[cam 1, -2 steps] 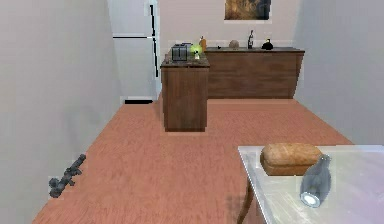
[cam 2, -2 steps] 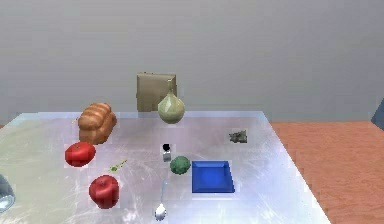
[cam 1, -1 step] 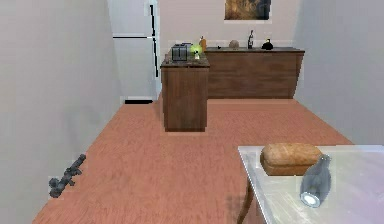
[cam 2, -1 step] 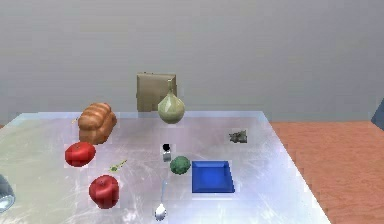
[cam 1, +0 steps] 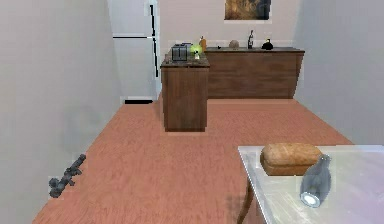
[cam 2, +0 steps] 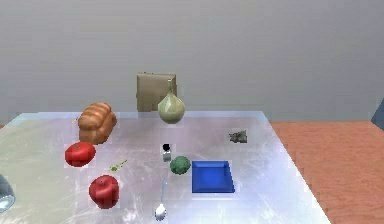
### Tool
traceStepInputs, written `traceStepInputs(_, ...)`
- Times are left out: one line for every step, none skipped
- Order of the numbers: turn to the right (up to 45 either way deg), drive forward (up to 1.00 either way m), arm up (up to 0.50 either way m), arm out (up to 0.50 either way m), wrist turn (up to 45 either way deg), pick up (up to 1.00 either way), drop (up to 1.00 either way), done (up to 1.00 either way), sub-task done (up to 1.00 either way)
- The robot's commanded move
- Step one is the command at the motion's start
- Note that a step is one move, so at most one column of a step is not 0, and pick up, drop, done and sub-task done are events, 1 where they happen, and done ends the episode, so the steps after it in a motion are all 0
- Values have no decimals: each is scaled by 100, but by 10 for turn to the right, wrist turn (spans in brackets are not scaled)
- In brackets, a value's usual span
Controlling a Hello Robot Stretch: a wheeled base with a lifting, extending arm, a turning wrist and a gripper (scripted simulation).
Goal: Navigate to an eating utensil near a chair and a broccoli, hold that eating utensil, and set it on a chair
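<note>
A pale table (cam 2: pixel 270 190) carries a small green broccoli-like lump (cam 2: pixel 180 164). Just left of it lies a thin pale utensil (cam 2: pixel 164 186), a spoon, with a small dark-topped shaker behind it. Behind the table's far edge stands a brown chair back (cam 2: pixel 153 90). In front of the chair sits a pale green rounded vase (cam 2: pixel 172 108). The table's corner (cam 1: pixel 350 190) also appears at the forward view's lower right.
On the table are a bread loaf (cam 2: pixel 97 122) (cam 1: pixel 291 157), two red fruits (cam 2: pixel 80 153) (cam 2: pixel 104 190), a blue square dish (cam 2: pixel 213 178), a small grey item (cam 2: pixel 238 136) and a glass bottle (cam 1: pixel 317 184). Ahead are a wooden counter (cam 1: pixel 185 95), a white fridge (cam 1: pixel 135 50) and a dark object (cam 1: pixel 67 176) on the floor.
</note>
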Motion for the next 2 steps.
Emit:
traceStepInputs(0,0,0,16,0,0,0,0,0)
traceStepInputs(0,0,0,0,450,0,0,0,0)
